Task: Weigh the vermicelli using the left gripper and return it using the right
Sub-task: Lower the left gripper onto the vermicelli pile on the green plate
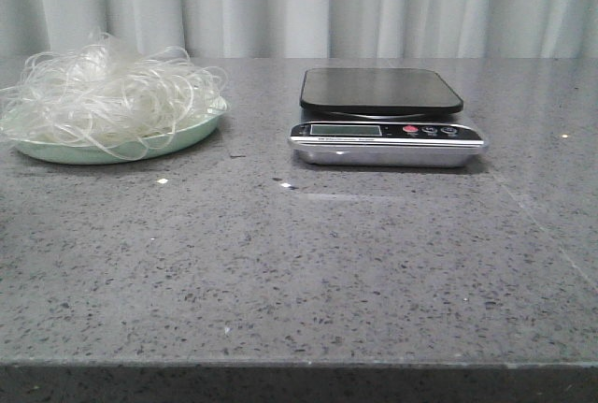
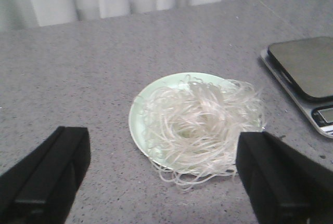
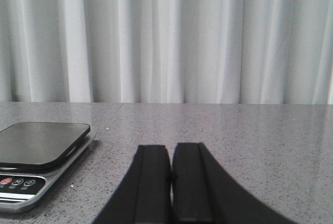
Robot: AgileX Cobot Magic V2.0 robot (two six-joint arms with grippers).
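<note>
A: Item one, vermicelli [image 1: 110, 94]?
B: A loose heap of pale strands lying on the plate [image 1: 112, 151], at the table's [image 1: 299, 263] left rear in the front view. Some strands spill over the plate's rim. Nothing grips it.

A: Item two, scale [image 1: 385, 122]?
B: Right of the plate and apart from it. Black platform, bare; silver base with a display and buttons facing the front.

A: Left gripper [image 2: 161, 182]?
B: Fingers spread wide, nothing between them. In its wrist view the vermicelli sits on the plate beyond the tips of the two black fingers [image 2: 49, 169], not touched by either.

A: Right gripper [image 3: 170, 187]?
B: Fingers pressed together, only a thin seam showing, holding nothing. It hangs low over bare table, with the scale off to one side of it.

A: Backdrop?
B: Pale curtain [image 1: 299, 1] behind the table.
</note>
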